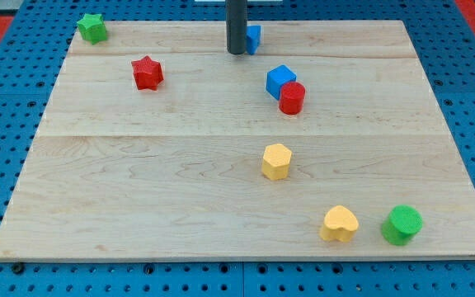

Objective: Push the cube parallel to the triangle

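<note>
My tip (pixel 237 52) rests on the board near the view's top centre. A blue block (pixel 254 38), likely the triangle, is right behind it on its right side, partly hidden by the rod. The blue cube (pixel 279 80) sits lower and to the right of my tip, well apart from it. A red cylinder (pixel 292 97) touches the cube's lower right side.
A red star (pixel 148 73) lies at the upper left and a green star (pixel 92 28) at the top left corner. A yellow hexagonal block (pixel 276 161) is at centre. A yellow heart (pixel 339 223) and a green cylinder (pixel 402 225) sit near the wooden board's (pixel 138 190) bottom right.
</note>
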Robot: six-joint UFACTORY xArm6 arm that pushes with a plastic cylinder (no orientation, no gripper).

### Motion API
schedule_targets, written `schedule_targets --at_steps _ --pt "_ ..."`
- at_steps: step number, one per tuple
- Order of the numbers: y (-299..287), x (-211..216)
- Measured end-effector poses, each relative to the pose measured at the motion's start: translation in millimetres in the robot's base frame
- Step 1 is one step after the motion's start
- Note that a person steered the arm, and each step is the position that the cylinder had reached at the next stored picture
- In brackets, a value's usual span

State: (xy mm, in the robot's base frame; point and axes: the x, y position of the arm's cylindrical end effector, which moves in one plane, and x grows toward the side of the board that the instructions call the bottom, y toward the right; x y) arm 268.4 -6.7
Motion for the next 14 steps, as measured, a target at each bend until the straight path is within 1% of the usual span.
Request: schedule_targets --at_steps 1,6,9,11,12,13,14 --pt "-8 16" --pt "-6 18" --pt "7 20" --pt "7 59" --pt "42 80" --pt "87 79" --pt "128 70"
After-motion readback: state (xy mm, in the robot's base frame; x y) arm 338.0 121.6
